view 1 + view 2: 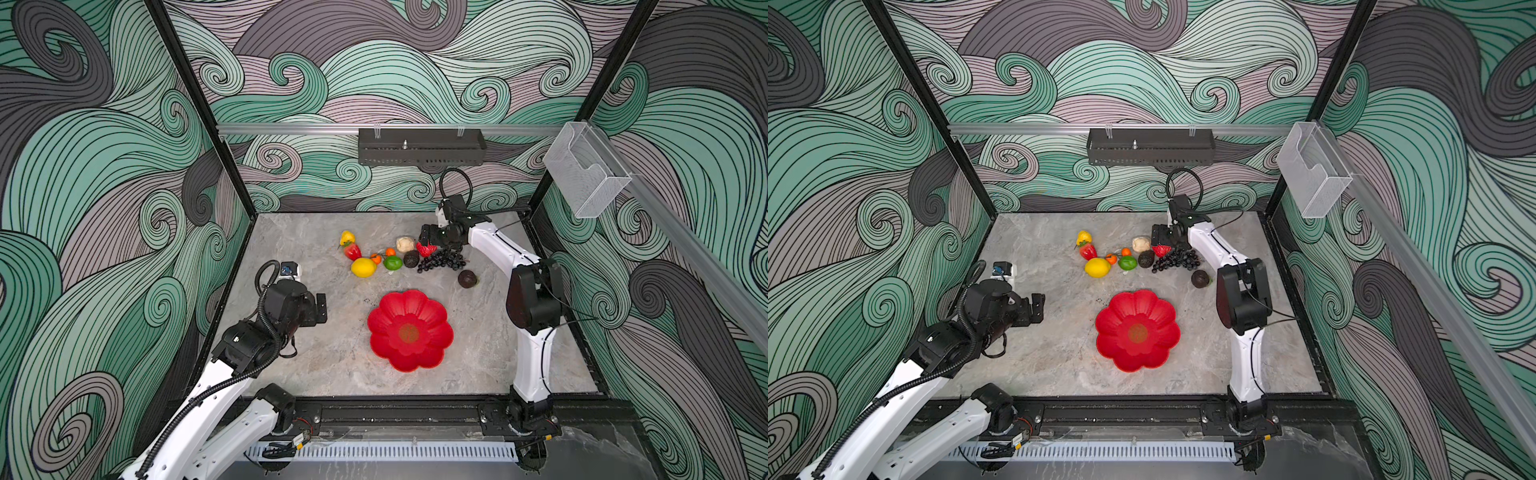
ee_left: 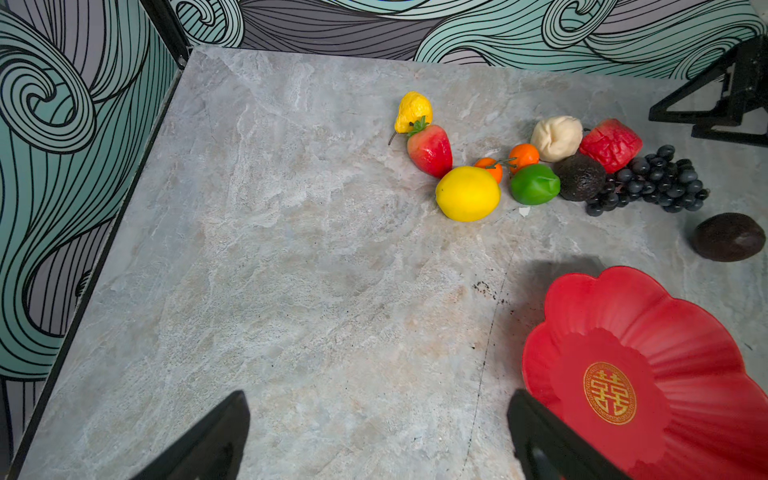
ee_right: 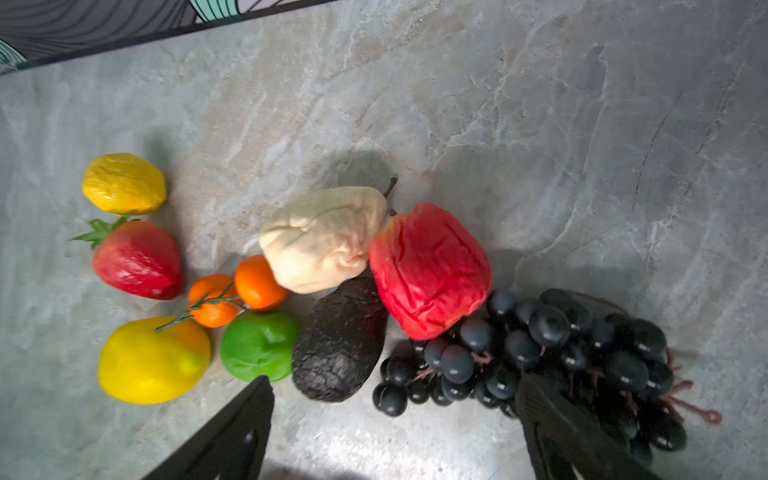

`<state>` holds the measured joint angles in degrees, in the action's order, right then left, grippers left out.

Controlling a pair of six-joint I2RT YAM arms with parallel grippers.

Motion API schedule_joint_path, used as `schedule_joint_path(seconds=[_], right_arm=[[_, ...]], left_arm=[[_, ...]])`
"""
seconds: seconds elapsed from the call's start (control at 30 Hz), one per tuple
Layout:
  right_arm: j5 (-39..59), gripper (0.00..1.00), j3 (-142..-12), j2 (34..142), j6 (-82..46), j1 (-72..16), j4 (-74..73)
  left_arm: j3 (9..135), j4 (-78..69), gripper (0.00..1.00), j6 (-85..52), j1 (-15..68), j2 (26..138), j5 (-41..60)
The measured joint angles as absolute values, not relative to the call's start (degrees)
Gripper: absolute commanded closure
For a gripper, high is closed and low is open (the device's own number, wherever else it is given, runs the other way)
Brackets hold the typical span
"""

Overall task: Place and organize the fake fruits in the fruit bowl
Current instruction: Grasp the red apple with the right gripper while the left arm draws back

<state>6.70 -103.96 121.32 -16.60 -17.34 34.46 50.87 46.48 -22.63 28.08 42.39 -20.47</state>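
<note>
The fake fruits lie in a cluster at the back of the table: lemon (image 1: 363, 267), lime (image 1: 392, 262), strawberry (image 1: 352, 250), beige lump (image 3: 320, 239), crumpled red fruit (image 3: 430, 270), dark avocado (image 3: 338, 340) and grape bunch (image 3: 540, 345). A brown fruit (image 1: 467, 279) lies apart, to the right. The red fruit bowl (image 1: 409, 330) sits in front of them with nothing in it. My right gripper (image 3: 395, 386) hangs open just over the avocado and the grapes, one finger at the grapes. My left gripper (image 2: 378, 399) is open above bare table, left of the bowl.
Two tiny oranges (image 3: 232, 297) and a wrinkled yellow fruit (image 3: 124, 183) belong to the cluster. Patterned walls close the table's left, back and right. A black shelf (image 1: 422, 146) hangs on the back wall and a clear holder (image 1: 586, 174) on the right wall.
</note>
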Motion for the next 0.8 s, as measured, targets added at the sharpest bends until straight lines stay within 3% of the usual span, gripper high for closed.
schedule_joint_path(seconds=[0.8], right_arm=[[10.9, 0.25, -122.8, 138.8, -8.5, -16.0, 45.1]], left_arm=[[51.5, 46.8, 0.01, -22.6, 27.9, 47.8, -24.3]])
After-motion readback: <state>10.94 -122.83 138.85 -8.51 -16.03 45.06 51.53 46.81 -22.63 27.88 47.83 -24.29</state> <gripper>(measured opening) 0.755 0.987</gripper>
